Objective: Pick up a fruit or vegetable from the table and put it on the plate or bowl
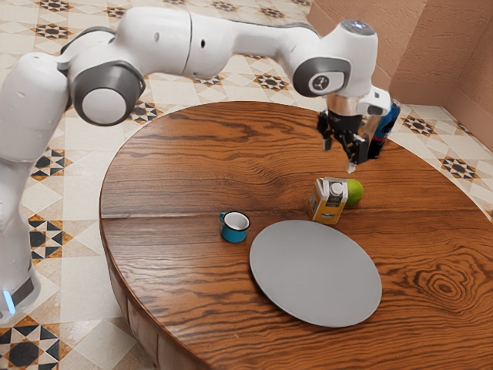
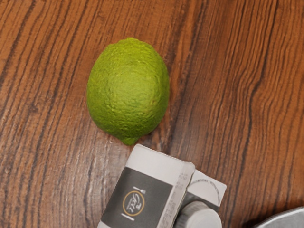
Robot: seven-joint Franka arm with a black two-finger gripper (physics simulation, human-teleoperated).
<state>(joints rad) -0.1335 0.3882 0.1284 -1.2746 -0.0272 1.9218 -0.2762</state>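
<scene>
Carton (image 2: 142, 192), round gold logo, writing illegible, lime (image 2: 128, 88) just beside

You overlook the worktop (image 1: 192, 162) from the arm's (image 1: 231, 38) side; your wrist camera looks down closely on lime (image 2: 128, 90) and carton (image 2: 142, 194), shared by both.

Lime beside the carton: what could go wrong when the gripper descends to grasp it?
1. The carton stands very close to the lime, so a descending finger of the gripper may strike and topple it.
2. The lime is rounded, so it could roll away or slip from the grasp.
</scene>
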